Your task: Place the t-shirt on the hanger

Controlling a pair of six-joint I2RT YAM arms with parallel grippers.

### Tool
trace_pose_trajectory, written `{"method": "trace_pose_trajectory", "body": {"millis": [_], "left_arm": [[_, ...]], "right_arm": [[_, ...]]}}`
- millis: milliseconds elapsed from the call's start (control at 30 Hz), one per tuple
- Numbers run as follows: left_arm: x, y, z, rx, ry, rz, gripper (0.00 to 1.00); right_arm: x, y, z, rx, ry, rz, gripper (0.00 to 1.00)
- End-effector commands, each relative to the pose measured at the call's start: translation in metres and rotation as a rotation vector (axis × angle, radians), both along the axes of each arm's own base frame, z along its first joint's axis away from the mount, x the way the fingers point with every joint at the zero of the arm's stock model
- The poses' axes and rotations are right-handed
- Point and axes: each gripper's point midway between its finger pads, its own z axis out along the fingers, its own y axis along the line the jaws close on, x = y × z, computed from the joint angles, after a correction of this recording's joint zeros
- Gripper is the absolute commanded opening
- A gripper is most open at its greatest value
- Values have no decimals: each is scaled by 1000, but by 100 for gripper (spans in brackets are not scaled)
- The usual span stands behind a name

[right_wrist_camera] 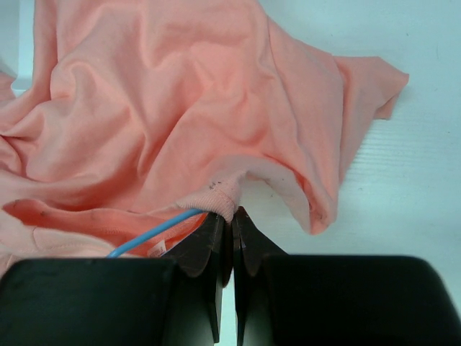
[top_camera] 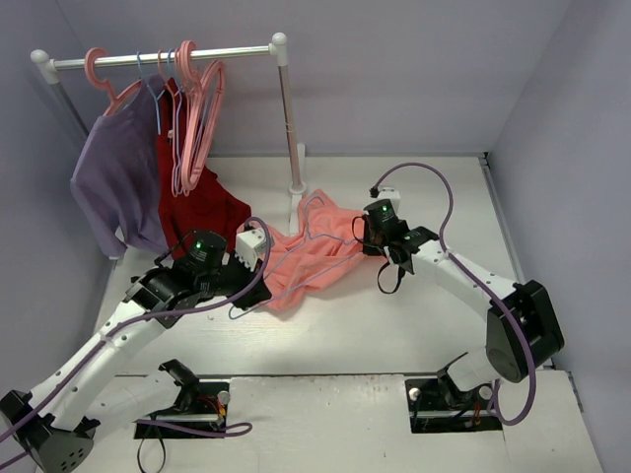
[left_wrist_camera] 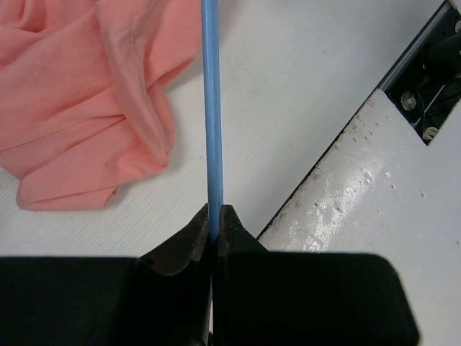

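T-shirt (top_camera: pixel 315 258) lies crumpled mid-table (top_camera: pixel 394 335), just near of the rack's right post. Light-blue wire hanger (left_wrist_camera: pixel 212 108) runs mostly over the cloth, with its right end inside. Left gripper (left_wrist_camera: pixel 215 216) is clamped tight on the hanger wire. Right gripper (right_wrist_camera: pixel 232 220) is pinched on the shirt's ribbed edge. Far left, the rack (top_camera: pixel 168 59) holds a lavender shirt (top_camera: pixel 113 177), a dark red garment (top_camera: pixel 202 207) and pink hangers (top_camera: pixel 197 108).

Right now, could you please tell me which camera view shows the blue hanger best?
The left wrist view: a long straight stretch of the hanger runs clearly into the shut left gripper. The right wrist view shows only a short blue bit poking from inside the t-shirt; the top view shows nearly the whole hanger, but only as thin lines.
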Motion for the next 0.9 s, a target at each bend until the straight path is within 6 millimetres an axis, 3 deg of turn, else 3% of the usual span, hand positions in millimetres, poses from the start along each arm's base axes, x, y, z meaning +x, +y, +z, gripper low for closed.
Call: {"method": "trace_pose_trajectory", "body": {"millis": [0,367,667,867], "left_arm": [[13,-13,16,-54,-85,-24,0],[24,-38,30,-140,-139,-82,0],[26,-61,40,-258,-209,-166,0],[42,-73,70,-361,-293,-137,0]], "right_arm": [[12,5,38,48,-94,19,0],[15,20,71,89,-153,111,0],[13,25,129,83,-294,233,0],[6,34,175,92,-396,341,0]]}}
